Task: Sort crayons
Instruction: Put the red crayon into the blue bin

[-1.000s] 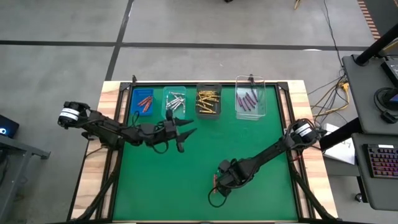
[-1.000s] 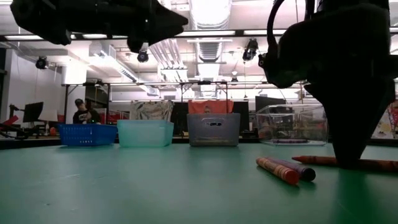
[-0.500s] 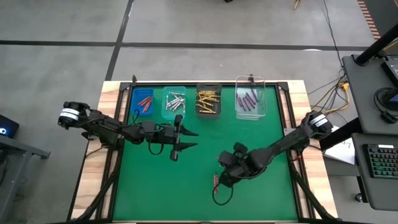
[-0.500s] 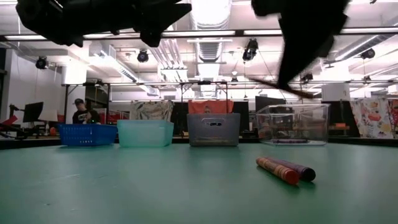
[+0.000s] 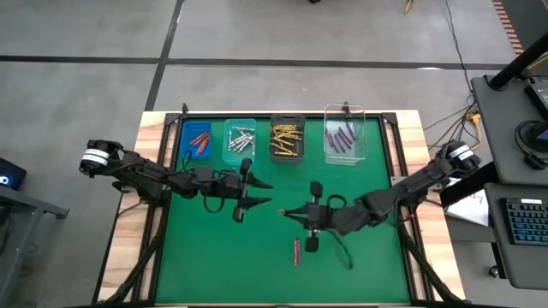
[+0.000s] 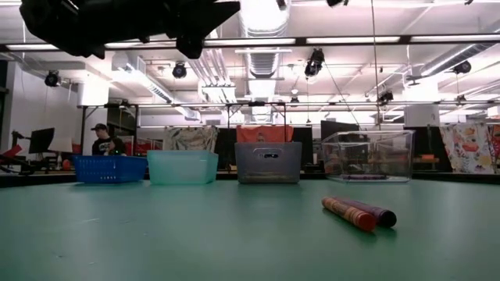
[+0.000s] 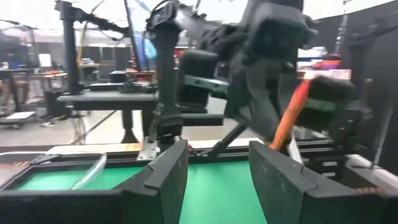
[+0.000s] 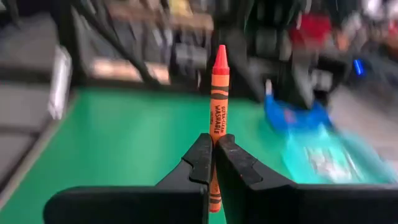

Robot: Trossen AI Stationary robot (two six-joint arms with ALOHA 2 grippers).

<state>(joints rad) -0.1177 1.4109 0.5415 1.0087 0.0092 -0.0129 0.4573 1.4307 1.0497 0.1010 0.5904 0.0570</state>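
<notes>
Mid-table, the right gripper (image 5: 291,212) had its fingers clamped on a red crayon (image 8: 219,106), gripped near the middle with about half of the stick poking out past the tips. Left gripper (image 5: 257,193) hovered just beside the bins, fingers apart, nothing between them.

Handling guess: crayon looked light and stiff, but wax is brittle and the paper wrap a bit slick. Even with a hold near the middle it could pivot or snap under a hard squeeze; a gentle hold would be safer.

Two more crayons (image 5: 296,252) lay touching on the mat near the front edge, one red, one purple (image 6: 376,214). Sorted ones sat in four bins along the far edge: blue bin (image 5: 188,151), teal bin (image 5: 229,156), grey bin (image 5: 287,120), clear bin (image 5: 360,137).

Surface was a flat green mat (image 5: 257,274). Behind it was an open workshop with ceiling lights and benches; a person (image 6: 101,140) sat far off beyond the table.
</notes>
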